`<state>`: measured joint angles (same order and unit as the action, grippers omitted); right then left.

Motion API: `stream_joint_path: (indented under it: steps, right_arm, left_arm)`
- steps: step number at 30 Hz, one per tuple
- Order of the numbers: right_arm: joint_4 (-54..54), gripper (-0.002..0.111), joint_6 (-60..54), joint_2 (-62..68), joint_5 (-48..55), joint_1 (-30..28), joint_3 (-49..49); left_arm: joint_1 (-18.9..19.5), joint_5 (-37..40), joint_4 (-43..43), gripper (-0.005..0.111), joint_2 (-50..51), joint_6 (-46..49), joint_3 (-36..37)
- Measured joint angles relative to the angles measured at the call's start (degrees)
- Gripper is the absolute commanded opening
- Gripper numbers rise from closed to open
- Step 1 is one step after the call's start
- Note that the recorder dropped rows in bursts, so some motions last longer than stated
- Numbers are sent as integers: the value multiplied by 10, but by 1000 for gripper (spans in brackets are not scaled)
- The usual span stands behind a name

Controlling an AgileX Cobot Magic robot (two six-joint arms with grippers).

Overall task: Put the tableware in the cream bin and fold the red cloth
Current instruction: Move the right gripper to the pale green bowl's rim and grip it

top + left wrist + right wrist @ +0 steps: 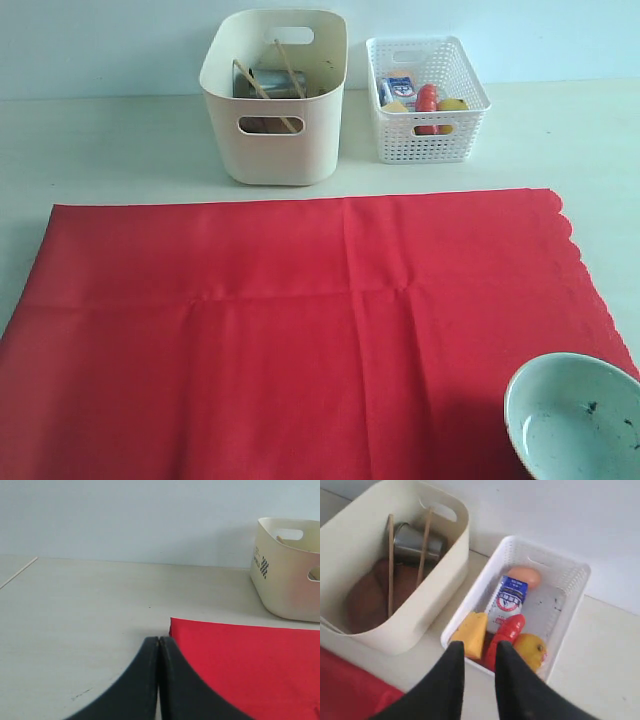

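The pale green-white bowl [575,420] looks like the only tableware not yet binned. It stands upright on the red cloth [300,330], close to the scalloped edge and toward the near right corner.

The right gripper [479,649] holds nothing, its jaws only a narrow slit apart. It hangs well short of the white lattice basket [570,575], pointing toward it. The cream bin [420,615] stands just beside the basket at the tabletop's far edge. It holds the chopsticks [390,565], the steel cup [412,542] and what looks like the brown plate [365,600].

The left gripper [159,641] is closed on nothing, fingertips pressed together, well above the tabletop and well away from the cloth's far left corner, which it points toward.

The step in hand is probably fetching the bowl. The right jaws should spread well wider and pinch the rim wall, one finger inside. Lift straight up so the cloth isn't dragged, then lower the bowl into the bin clear of the leaning chopsticks. Folding should wait until the cloth is bare.
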<state>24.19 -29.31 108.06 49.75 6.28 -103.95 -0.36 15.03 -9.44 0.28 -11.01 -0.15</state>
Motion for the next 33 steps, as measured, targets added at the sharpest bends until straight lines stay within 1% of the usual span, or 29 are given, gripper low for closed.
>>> stream_joint_path:
  steps: [2, 4, 11, 20, 22, 24, 25, 26, 27, 28, 29, 31, 33]
  right_arm:
    - [-5, 4, 24, -32, 32, -20, 1]
    - [-6, 0, 32, -63, 33, -24, 17]
    - [-9, 0, 35, -165, 30, -25, 132]
    - [-28, 1, 45, -280, 36, -25, 320]
    - [-43, 4, 65, -310, 38, -25, 364]
    - [-67, 11, 91, -338, 40, -25, 409]
    - [-77, 21, 102, -349, 40, -25, 427]
    - [-102, 25, 125, -375, 41, -25, 470]
    - [-109, 37, 133, -385, 41, -25, 490]
    - [-117, 41, 149, -406, 42, -25, 526]
    - [-117, 47, 152, -415, 44, -25, 540]
    - [-119, 55, 156, -429, 48, -25, 575]
    - [-119, 57, 157, -441, 50, -25, 626]
  left_arm:
    - [0, 0, 0, 3, 0, 0, 0]
    - [0, 0, 0, 3, 0, 0, 0]
    - [0, 0, 0, 3, 0, 0, 0]
    - [0, 0, 0, 3, 0, 0, 0]
    - [0, 0, 0, 3, 0, 0, 0]
    - [0, 0, 0, 3, 0, 0, 0]
    - [0, 0, 0, 3, 0, 0, 0]
    - [0, 0, 0, 3, 0, 0, 0]
    - [0, 0, 0, 3, 0, 0, 0]
    - [0, 0, 0, 3, 0, 0, 0]
    - [0, 0, 0, 3, 0, 0, 0]
    - [0, 0, 0, 3, 0, 0, 0]
    - [0, 0, 0, 3, 0, 0, 0]
